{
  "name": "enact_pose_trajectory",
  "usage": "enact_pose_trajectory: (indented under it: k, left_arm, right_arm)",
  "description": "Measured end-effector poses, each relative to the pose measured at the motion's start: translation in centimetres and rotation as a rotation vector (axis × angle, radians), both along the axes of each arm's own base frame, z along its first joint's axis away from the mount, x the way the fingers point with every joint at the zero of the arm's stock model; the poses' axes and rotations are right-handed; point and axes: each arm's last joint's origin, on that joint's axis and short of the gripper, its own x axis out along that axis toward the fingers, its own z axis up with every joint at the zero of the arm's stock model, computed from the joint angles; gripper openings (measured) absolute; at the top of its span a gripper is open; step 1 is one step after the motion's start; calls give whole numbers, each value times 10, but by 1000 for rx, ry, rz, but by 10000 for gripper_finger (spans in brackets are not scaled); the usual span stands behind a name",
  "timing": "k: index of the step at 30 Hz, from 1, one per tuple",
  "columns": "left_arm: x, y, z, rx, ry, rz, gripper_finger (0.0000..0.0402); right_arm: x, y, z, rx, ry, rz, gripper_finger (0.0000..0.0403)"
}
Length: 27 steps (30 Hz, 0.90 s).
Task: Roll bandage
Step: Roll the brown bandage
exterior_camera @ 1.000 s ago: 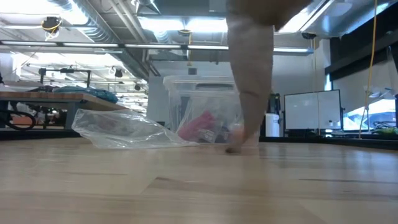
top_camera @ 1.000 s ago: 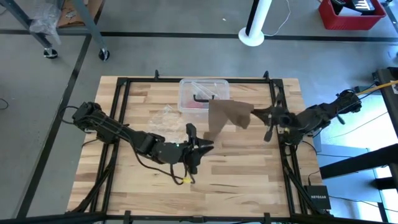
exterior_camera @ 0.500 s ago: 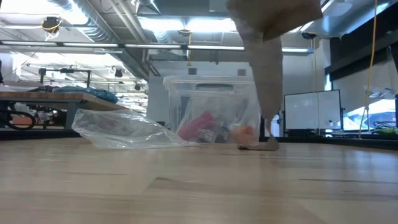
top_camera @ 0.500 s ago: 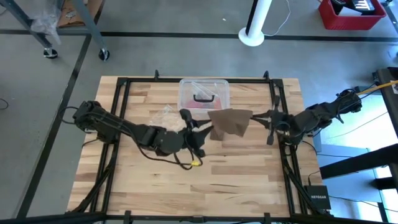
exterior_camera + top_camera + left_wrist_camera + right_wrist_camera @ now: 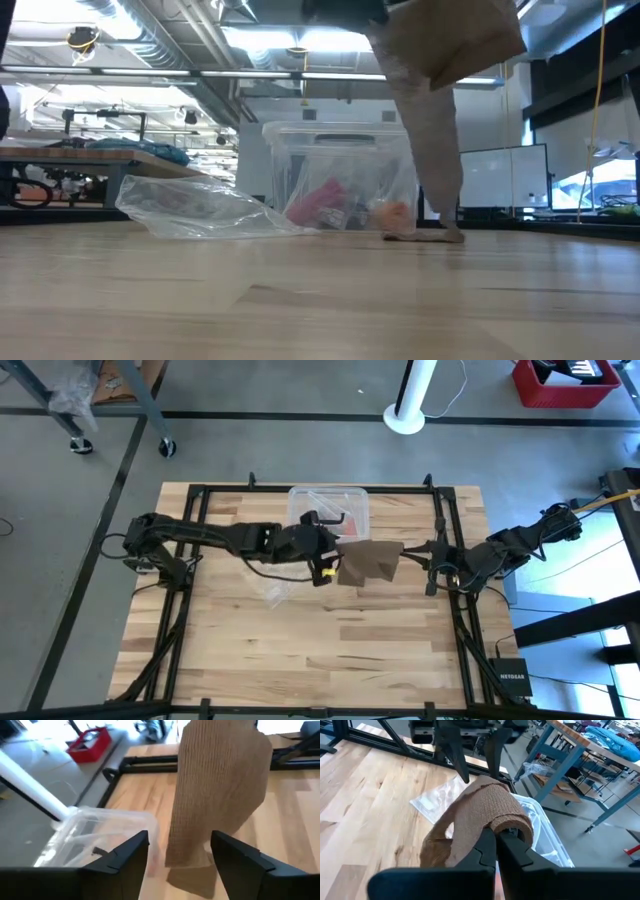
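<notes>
Above the middle of the light wooden table (image 5: 300, 640), the dull brown elastic bandage (image 5: 368, 561) hangs in the air between the two arms. Its partly rolled end sits in the right gripper (image 5: 496, 836), whose dark fingers are pressed together on the fabric, on the right side of the table. From there the strip falls as a flat ribbed sheet, and its lowest end lies crumpled on the tabletop (image 5: 425, 236), just in front of the clear plastic box with a black handle (image 5: 328, 507) at the far edge. The left gripper (image 5: 180, 851) reaches in from the left, its jaws spread apart with the hanging strip (image 5: 215, 795) just beyond them, touching neither finger. A crumpled clear plastic bag (image 5: 195, 208) lies on the wood left of the box.
</notes>
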Motion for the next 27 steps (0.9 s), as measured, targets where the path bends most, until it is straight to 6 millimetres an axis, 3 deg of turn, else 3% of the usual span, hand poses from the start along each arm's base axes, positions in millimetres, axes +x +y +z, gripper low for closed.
enact_pose_trajectory:
  k: [6,13,18,22,27]
  left_arm:
    - [0,0,-1,7,11,-16,150]
    - [-2,-12,1,76,33,-69,14]
    - [-17,-36,19,151,1,-33,6]
    - [-37,-72,32,153,-35,-92,4]
    - [-50,-111,24,106,-11,-164,5]
  right_arm:
    - [0,0,0,-3,1,1,5]
    - [0,0,0,-7,1,-2,5]
    - [-1,-1,1,-13,-7,-22,5]
    - [-5,-4,3,-6,-34,-53,5]
    - [-6,-5,6,2,-67,-76,5]
